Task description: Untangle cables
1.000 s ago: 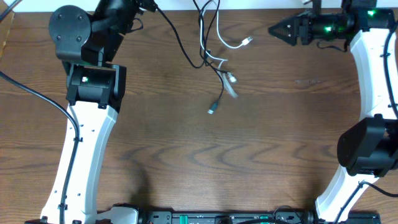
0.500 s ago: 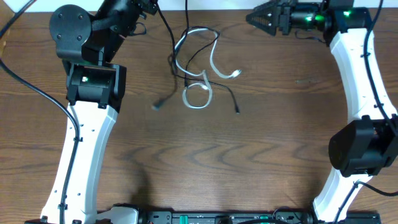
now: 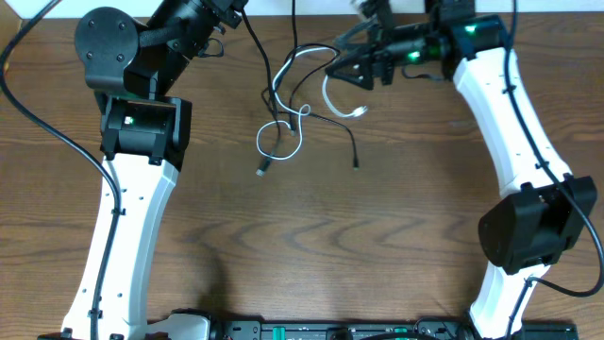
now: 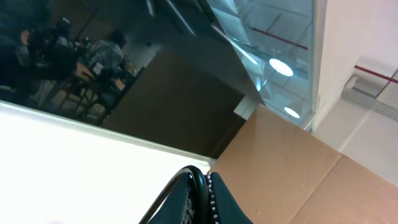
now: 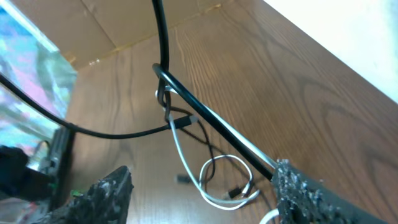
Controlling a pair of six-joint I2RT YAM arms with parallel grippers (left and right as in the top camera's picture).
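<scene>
The black cable (image 3: 351, 142) and the white cable (image 3: 280, 87) hang tangled together over the middle back of the wooden table (image 3: 377, 246). In the left wrist view my left gripper (image 4: 204, 182) points slightly above level, shut on the black cable (image 4: 200, 190). Overhead, the left gripper (image 3: 223, 8) sits at the table's back edge. My right gripper (image 3: 338, 59) is open just right of the tangle. In the right wrist view the right gripper (image 5: 205, 199) frames a white loop (image 5: 225, 200). A taut black strand (image 5: 205, 118) runs to its right finger (image 5: 305, 193).
Loose plug ends hang above the wood: a white one (image 3: 361, 111), a black one (image 3: 356, 165) and another (image 3: 261, 171). The left arm's thick cable (image 3: 247, 38) runs along the arm. Brown cardboard (image 5: 124, 22) stands behind the table.
My right arm has swung left from the back right corner to the tangle. The cable bundle has shifted left and changed shape. The left gripper stays shut.
</scene>
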